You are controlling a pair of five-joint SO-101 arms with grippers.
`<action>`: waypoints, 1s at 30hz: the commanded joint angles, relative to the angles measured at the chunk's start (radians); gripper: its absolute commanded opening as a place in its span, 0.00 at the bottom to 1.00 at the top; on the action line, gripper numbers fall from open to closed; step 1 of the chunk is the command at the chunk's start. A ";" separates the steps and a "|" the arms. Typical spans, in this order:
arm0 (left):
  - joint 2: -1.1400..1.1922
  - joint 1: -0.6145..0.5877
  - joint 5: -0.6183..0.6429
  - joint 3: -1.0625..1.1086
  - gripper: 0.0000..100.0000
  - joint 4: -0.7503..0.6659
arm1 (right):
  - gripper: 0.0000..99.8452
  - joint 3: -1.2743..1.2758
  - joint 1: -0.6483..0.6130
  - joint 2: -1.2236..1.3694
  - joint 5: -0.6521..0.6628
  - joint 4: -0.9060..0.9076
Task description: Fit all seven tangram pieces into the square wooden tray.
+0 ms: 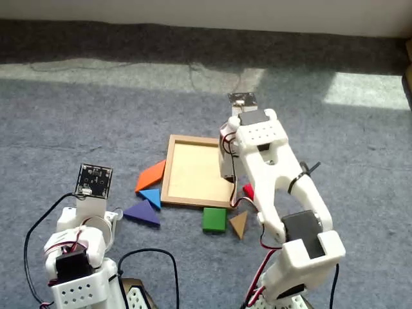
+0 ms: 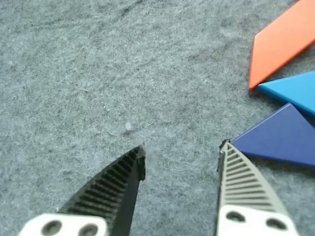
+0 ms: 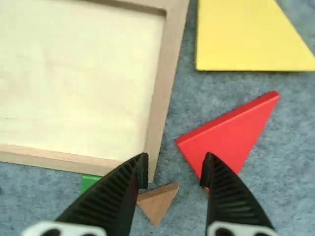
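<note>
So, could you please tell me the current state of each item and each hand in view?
wooden tray: empty, lying flat
orange piece: outside tray, lying flat
light blue triangle: outside tray
dark blue triangle: outside tray
green square: outside tray
brown triangle: outside tray
red triangle: outside tray
yellow triangle: outside tray
left hand: open, empty
right hand: open, empty

The table [image 1: 77, 116] is covered in grey carpet. Just ahead of the right hand [image 3: 175, 156] lie a corner of the wooden tray [image 3: 167, 73] and, beside it, a red triangle [image 3: 229, 135]. A small brown triangle [image 3: 157, 199] lies under this hand, a green square [image 3: 89, 183] lies beside it against the tray's edge, and a yellow triangle [image 3: 243, 34] lies farther ahead. Ahead of the left hand [image 2: 182, 146], off to one side, a dark blue triangle [image 2: 280, 137], a light blue triangle [image 2: 295, 91] and an orange piece [image 2: 280, 42] lie close together.
</note>
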 commanded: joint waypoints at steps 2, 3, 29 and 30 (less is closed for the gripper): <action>-0.035 -0.013 -0.003 -0.004 0.25 -0.008 | 0.18 -0.042 0.031 -0.002 0.009 0.012; -0.035 -0.013 -0.003 -0.004 0.25 -0.008 | 0.19 -0.042 0.048 -0.007 0.009 0.012; -0.035 -0.013 -0.003 -0.004 0.25 -0.008 | 0.10 -0.005 0.104 0.199 0.012 -0.064; -0.035 -0.013 -0.003 -0.004 0.25 -0.008 | 0.09 -0.005 0.104 0.199 0.012 -0.064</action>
